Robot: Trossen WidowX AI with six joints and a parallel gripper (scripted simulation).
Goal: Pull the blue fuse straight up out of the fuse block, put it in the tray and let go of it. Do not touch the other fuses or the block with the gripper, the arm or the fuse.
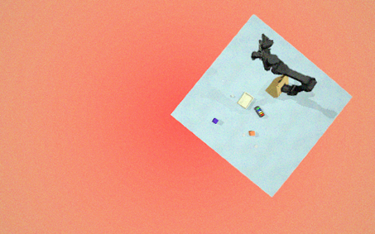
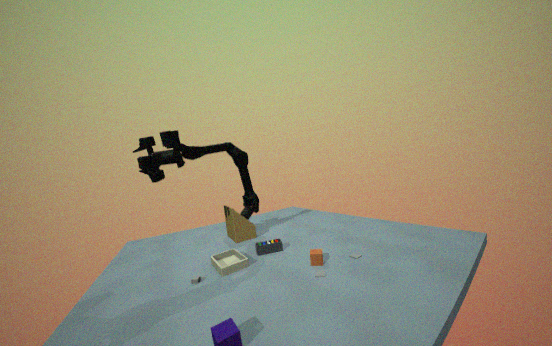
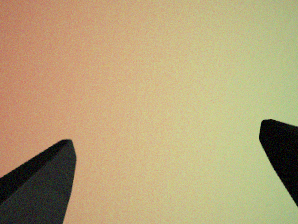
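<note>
The blue fuse stands in the dark fuse block, between a green fuse and a white fuse; yellow and red fuses follow at the other end. The pale tray stands beside the block and looks empty. My gripper is open and empty, held high and well away from the block and the tray. The wrist view shows only the two spread dark fingers and the background.
A tan wedge-shaped block stands near the arm's base, behind the fuse block and tray. An orange cube, a purple cube and a few small pale pieces lie on the table.
</note>
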